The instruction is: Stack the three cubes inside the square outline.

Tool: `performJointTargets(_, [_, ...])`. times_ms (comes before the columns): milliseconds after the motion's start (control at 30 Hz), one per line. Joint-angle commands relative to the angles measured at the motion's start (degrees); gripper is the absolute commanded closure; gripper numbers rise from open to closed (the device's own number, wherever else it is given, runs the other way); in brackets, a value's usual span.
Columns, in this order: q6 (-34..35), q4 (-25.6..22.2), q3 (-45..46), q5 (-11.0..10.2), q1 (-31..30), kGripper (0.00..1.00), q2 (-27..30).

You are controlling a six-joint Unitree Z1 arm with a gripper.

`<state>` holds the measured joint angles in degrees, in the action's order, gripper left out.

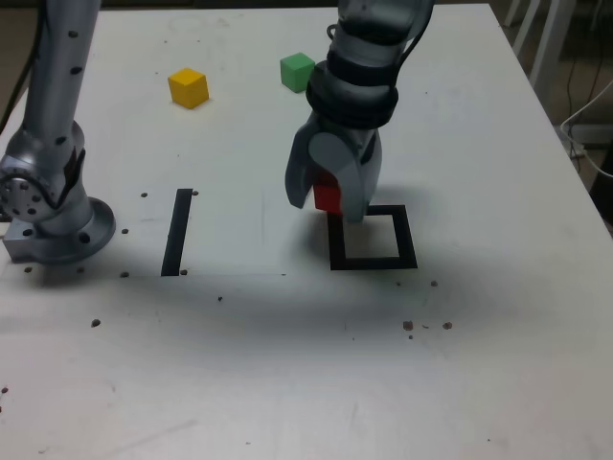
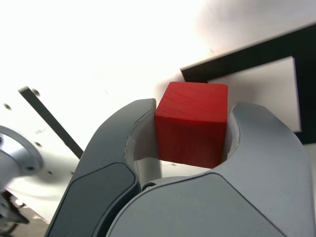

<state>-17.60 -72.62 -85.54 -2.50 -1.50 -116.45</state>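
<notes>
- Just right of the upper middle of the exterior view, we see the gripper (image 1: 327,208) hanging with its fingertips pointing down, its jaws closed in on the red cube (image 1: 328,195) and no wider apart than the grip needs.
- From the wrist view, we make out that cube pinched between the two jaws, one on either side, with its top and one side face showing.
- Right of centre in the exterior view lies the square outline (image 1: 409,240), flat on the table (image 1: 239,383); we see the held cube over its upper left corner, but how high up we cannot tell.
- Towards the upper left of that view, we find the yellow cube (image 1: 189,88) resting on the tabletop.
- Near the top middle, we have the green cube (image 1: 297,73), also on the tabletop, just beside the dark part of the arm (image 1: 354,91) as seen from there, and well apart from the yellow one.
- Left of centre, we note the straight black strip (image 1: 177,233), between the round grey base (image 1: 62,240) and the outline.
</notes>
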Motion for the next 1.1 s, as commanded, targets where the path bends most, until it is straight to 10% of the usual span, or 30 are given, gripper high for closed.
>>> performJointTargets(0, [1.7, -0.33, -1.19, 0.72, -0.84, 0.7, -0.27])
performJointTargets(1067, [8.46, 1.15, -6.05, 7.3, -2.89, 0.7, -6.23])
